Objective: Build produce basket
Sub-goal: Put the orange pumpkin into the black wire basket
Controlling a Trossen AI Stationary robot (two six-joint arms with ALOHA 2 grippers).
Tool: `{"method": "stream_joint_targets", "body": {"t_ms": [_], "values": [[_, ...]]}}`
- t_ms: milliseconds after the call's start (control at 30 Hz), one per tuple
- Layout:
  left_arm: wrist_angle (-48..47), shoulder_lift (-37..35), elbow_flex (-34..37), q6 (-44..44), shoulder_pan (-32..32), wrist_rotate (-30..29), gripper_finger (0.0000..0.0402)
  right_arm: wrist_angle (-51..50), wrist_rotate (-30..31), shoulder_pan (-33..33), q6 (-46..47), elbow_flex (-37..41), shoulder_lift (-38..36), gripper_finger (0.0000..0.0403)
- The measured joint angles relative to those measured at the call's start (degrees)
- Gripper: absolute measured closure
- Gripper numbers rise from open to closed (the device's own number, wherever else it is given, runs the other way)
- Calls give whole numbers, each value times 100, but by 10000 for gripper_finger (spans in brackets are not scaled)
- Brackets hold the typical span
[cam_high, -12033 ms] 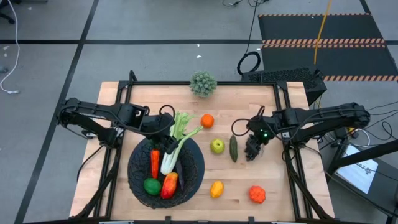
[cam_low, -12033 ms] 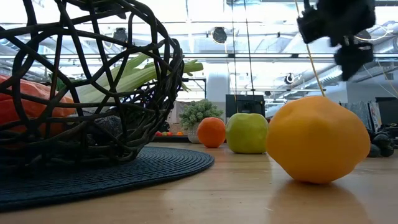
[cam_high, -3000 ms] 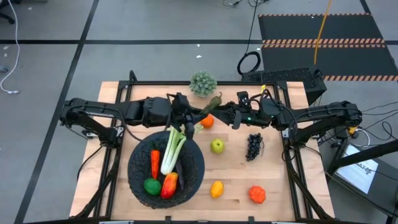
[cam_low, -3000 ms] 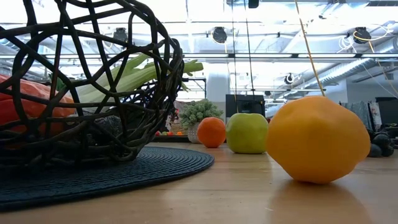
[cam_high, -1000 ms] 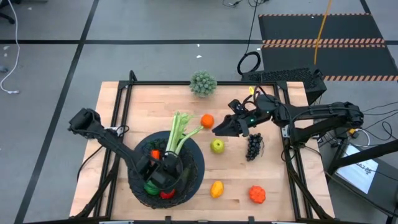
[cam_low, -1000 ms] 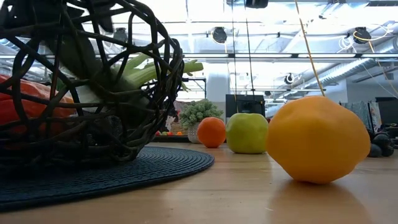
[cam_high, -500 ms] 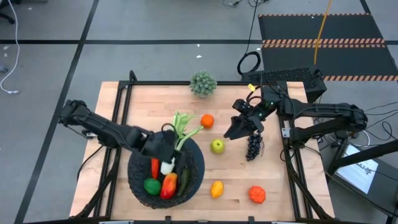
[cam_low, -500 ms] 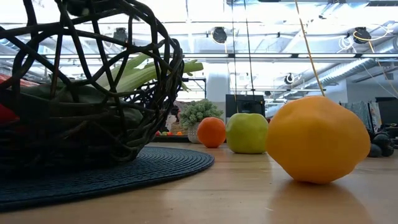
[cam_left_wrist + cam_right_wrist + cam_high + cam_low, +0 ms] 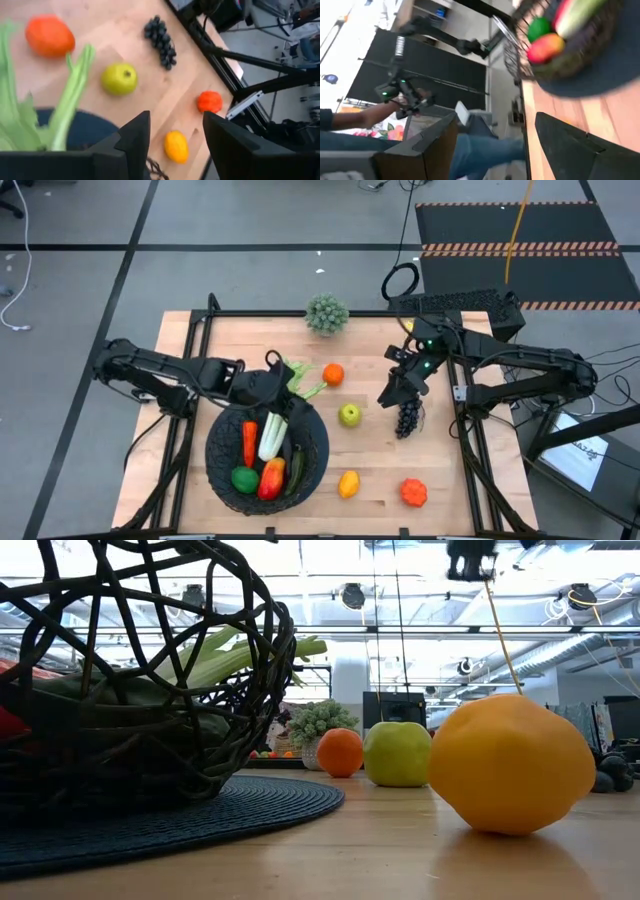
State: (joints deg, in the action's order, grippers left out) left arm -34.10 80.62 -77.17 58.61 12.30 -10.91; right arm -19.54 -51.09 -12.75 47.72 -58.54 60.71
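Landmark: basket [image 9: 222, 465], a round black woven bowl on a dark mat near the front edge of the table [image 9: 460, 480]; every place below is given from it.
Inside basket: carrot [image 9: 249, 442], celery [image 9: 273, 435], lime [image 9: 245, 479], mango [image 9: 272, 478] and cucumber [image 9: 295, 468]; the leafy end of the celery sticks out over the far rim.
Orange [image 9: 333, 374]: on the table beyond the basket's far right rim, just past the celery leaves.
Apple [image 9: 349, 415]: on the table just right of the basket, level with its far rim.
Lemon [image 9: 348, 483]: on the table just right of the basket's near side; it fills the foreground of the low view [image 9: 511, 764].
Tomato [image 9: 413, 493]: farther right of the basket than the lemon, near the table's front edge.
Grapes [image 9: 406, 417]: well right of the basket, beyond the apple.
Plant [image 9: 326, 314]: a spiky grey-green ball at the table's far edge, well beyond the basket.
Left gripper [image 9: 277, 383]: over the basket's far rim, beside the celery leaves; in its wrist view the two fingers [image 9: 134, 137] stand apart with a clear gap and nothing between them.
Right gripper [image 9: 388, 397]: raised above the table well right of the basket, between apple and grapes; its fingers [image 9: 434, 145] stand wide apart and hold nothing.
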Motion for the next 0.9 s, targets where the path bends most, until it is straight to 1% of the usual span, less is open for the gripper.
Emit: {"method": "stream_joint_targets", "body": {"t_ms": [133, 233, 367, 433, 500, 600, 800, 900], "values": [[-29, 0, -69, -569, -165, -47, 226, -787, 100, 1, 135, 0, 3, 143], [-40, 0, -71, -962, -277, 83, 223, -1242, 503, 35, 455, 0, 19, 143], [-176, -13, -72, -1385, -356, 340, 220, -1784, 1200, 435, 1474, 4, -112, 143], [-323, -20, -72, -1498, -372, 387, 220, -1969, 1712, 814, 2060, 4, -239, 143], [-522, -20, -72, -1587, -372, 392, 220, -2054, 2380, 1262, 2579, 4, -350, 143], [-777, -20, -72, -1721, -370, 400, 220, -2000, 3209, 2057, 3123, 4, -436, 143], [-1222, -20, -72, -1913, -367, 666, 220, -1835, 4037, 3673, 4149, 2, -265, 143], [-1414, -20, -72, -1896, -309, 694, 220, -1883, 4210, 4342, 4986, 2, -31, 143]]}}
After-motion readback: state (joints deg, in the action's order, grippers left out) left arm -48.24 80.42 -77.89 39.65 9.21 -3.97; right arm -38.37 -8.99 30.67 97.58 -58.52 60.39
